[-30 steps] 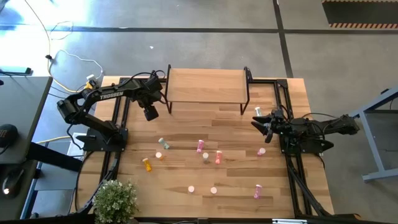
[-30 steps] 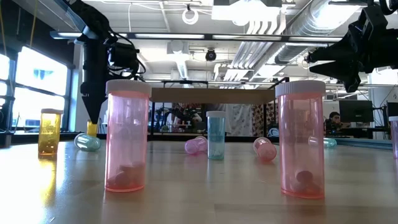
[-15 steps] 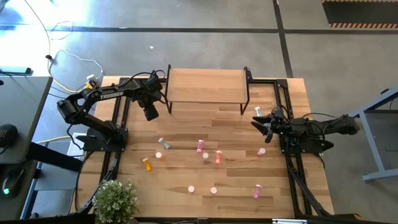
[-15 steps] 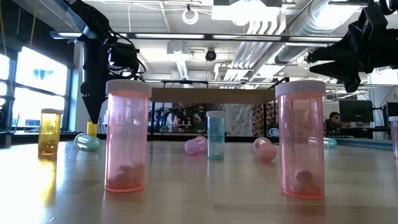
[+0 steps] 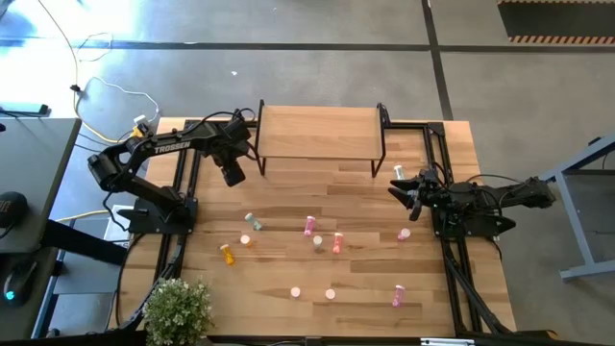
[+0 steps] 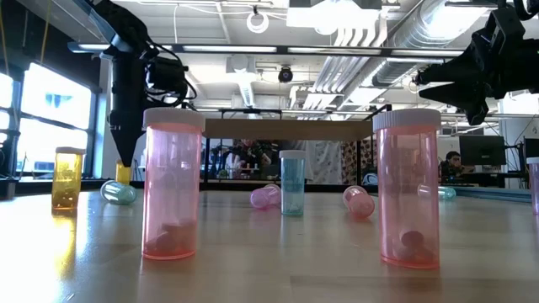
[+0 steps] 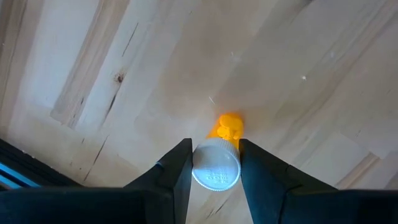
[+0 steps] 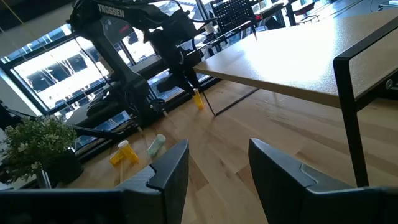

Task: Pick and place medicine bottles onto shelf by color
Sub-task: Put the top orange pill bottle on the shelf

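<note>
An orange bottle point(image 7: 219, 163) with a pale cap is sitting between the two fingers point(image 7: 176, 174) of the left gripper point(image 5: 233, 177), and the fingers are pressing against its cap on both sides, so the gripper is grasping this bottle. In the low view the bottle point(image 6: 124, 173) is hanging under the gripper tip, and whether it is touching the desk point(image 5: 288, 197) I cannot tell. The gripper is pointing straight down, just to the left of the left front leg of the shelf point(image 5: 317, 132). The left arm is reaching from its base near the left edge of the desk, with the elbow bent back and the forearm stretching toward the shelf.

The shelf is standing at the far edge of the desk, in the middle, and its board is carrying no bottles. The other medicine bottles point(image 5: 317, 244) are standing or lying scattered over the middle and near part of the desk: pink and salmon ones, a pale green one point(image 5: 253, 222) lying on its side, and another orange one point(image 5: 227, 254) toward the near left corner.

The right gripper point(image 5: 403, 189) is waiting above the right side of the desk, close to a pale blue-green bottle. Its arm is lying almost level and is pointing toward the left arm. Its fingers point(image 8: 166, 167) are standing apart and are holding nothing.

A small green plant point(image 5: 179, 309) is standing at the near left corner of the desk.
</note>
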Controlling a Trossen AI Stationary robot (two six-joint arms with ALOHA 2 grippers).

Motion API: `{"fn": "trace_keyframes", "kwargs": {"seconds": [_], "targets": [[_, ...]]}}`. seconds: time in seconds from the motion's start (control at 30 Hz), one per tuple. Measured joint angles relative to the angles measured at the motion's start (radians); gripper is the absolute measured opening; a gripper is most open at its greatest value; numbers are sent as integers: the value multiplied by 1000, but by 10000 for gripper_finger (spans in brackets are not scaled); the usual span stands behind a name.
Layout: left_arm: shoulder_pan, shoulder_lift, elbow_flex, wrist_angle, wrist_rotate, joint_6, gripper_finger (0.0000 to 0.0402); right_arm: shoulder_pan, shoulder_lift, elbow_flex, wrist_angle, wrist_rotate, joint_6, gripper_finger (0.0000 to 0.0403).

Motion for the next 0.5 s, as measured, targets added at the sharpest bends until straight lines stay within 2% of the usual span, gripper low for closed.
{"fn": "trace_keyframes", "kwargs": {"seconds": [0.5], "targets": [[0,-94,0,-67,-2,-95,109,0,0,0,0,0,0,158]]}}
